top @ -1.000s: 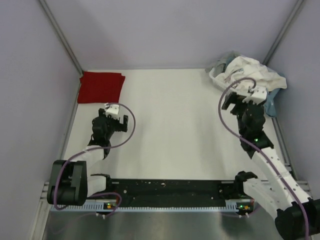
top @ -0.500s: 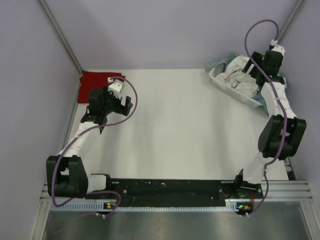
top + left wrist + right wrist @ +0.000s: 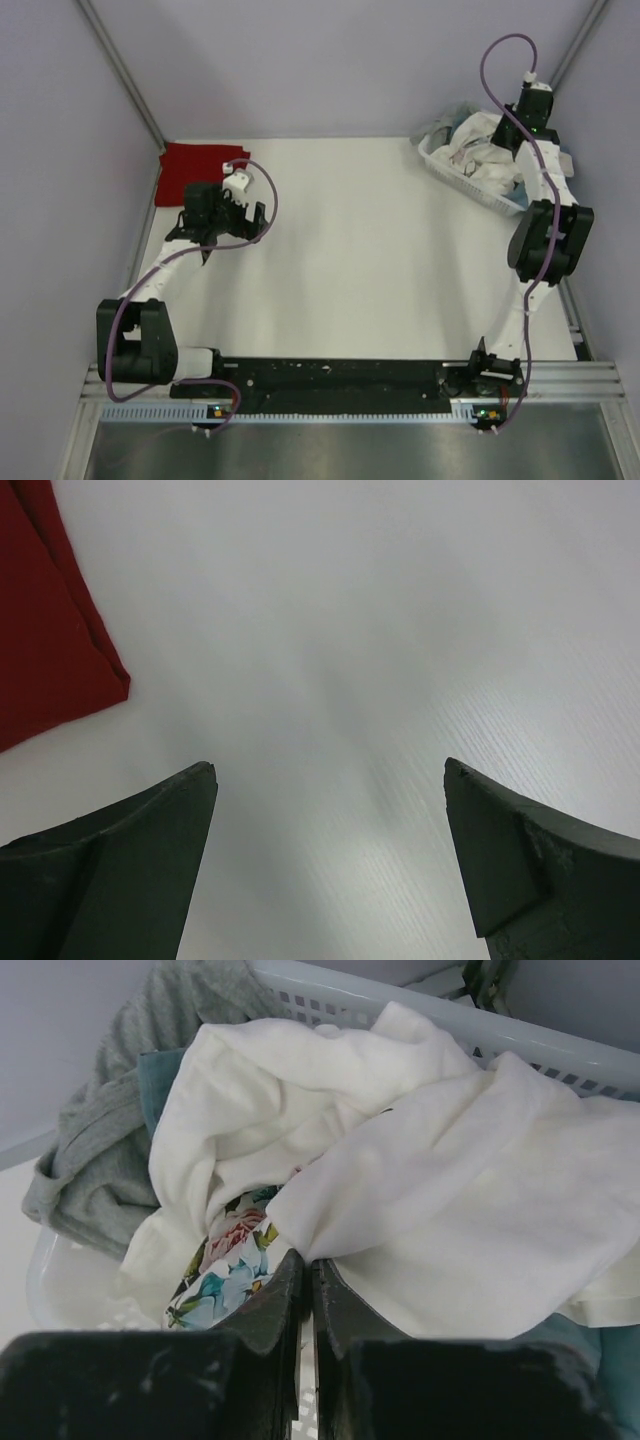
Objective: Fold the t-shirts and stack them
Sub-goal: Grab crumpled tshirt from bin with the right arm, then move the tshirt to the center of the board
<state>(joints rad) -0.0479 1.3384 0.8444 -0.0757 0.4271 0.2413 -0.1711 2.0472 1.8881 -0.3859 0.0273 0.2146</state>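
Right gripper (image 3: 305, 1272) jaws pressed together over the white slotted basket (image 3: 560, 1045), tips at a fold of the white floral t-shirt (image 3: 450, 1210), pinch unclear | left gripper (image 3: 330, 770) wide apart, dark red t-shirt (image 3: 50, 650) just beside it | red one looks folded; white one not yet folded or stacked

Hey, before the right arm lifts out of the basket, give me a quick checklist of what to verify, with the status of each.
1. Right gripper shut at a fold of the white shirt: ok.
2. Cloth actually pinched between its jaws: cannot tell.
3. Grey garment apart from that gripper: ok.
4. Basket rim not caught by it: ok.
5. Left gripper open, holding nothing: ok.
6. Red shirt folded, in neither gripper: ok.
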